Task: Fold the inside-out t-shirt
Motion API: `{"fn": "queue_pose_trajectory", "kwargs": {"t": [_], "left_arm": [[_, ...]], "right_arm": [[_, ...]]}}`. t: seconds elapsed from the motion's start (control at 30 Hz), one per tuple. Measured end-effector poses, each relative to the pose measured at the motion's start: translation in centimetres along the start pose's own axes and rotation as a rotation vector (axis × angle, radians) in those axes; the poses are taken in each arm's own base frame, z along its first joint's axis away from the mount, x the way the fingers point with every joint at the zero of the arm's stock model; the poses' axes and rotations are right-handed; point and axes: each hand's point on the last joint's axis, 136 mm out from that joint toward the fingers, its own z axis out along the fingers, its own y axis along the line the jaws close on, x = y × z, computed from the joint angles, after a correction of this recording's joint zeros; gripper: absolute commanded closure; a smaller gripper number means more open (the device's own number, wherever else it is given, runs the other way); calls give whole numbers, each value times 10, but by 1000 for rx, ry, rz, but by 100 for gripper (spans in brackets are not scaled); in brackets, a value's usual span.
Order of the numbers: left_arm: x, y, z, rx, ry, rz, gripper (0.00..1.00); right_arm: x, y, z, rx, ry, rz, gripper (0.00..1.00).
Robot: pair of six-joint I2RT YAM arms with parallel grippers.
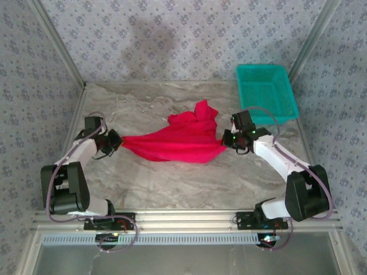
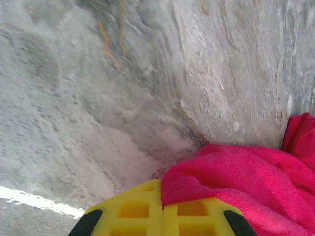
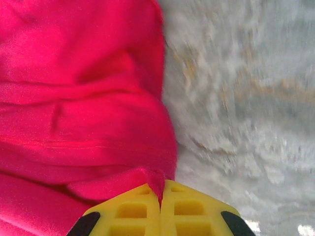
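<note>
The inside-out t-shirt [image 1: 178,143] is bright red and stretched across the middle of the marble table, bunched up at its far right. My left gripper [image 1: 117,141] is shut on the shirt's left tip. In the left wrist view the yellow fingers [image 2: 133,209] pinch a fold of the red t-shirt [image 2: 246,182]. My right gripper [image 1: 226,139] is shut on the shirt's right end. In the right wrist view red t-shirt cloth [image 3: 83,108] runs down into the seam between the yellow fingers [image 3: 189,209].
A teal mesh basket [image 1: 266,91] stands at the back right of the table [image 1: 172,183], just behind the right arm. Patterned walls enclose the table on three sides. Bare marble lies in front of the shirt.
</note>
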Motion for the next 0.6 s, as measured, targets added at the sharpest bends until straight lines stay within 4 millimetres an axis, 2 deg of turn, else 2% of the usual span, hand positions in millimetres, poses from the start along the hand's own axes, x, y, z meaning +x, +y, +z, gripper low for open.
{"fn": "queue_pose_trajectory", "kwargs": {"t": [0.07,0.13,0.23,0.33,0.47,0.53,0.6], "left_arm": [[7,-14,-2,19,-7,67,76],[14,-31,-9,43,-32,164,54],[30,-64,-25,91,-89,357,34],[59,-105,-45,186,-147,606,23],[112,-155,-65,372,-187,948,19],[137,-169,-61,425,-182,1095,20],[152,-174,-46,432,-158,1180,21]], "right_arm": [[-1,3,0,-20,-5,3,100],[-13,14,-5,-67,-51,-9,100],[-23,27,-15,-122,-103,-32,100],[-31,37,-26,-169,-146,-58,100],[-35,47,-37,-225,-196,-90,100],[-32,50,-40,-259,-208,-105,100],[-25,51,-41,-285,-211,-121,100]]}}
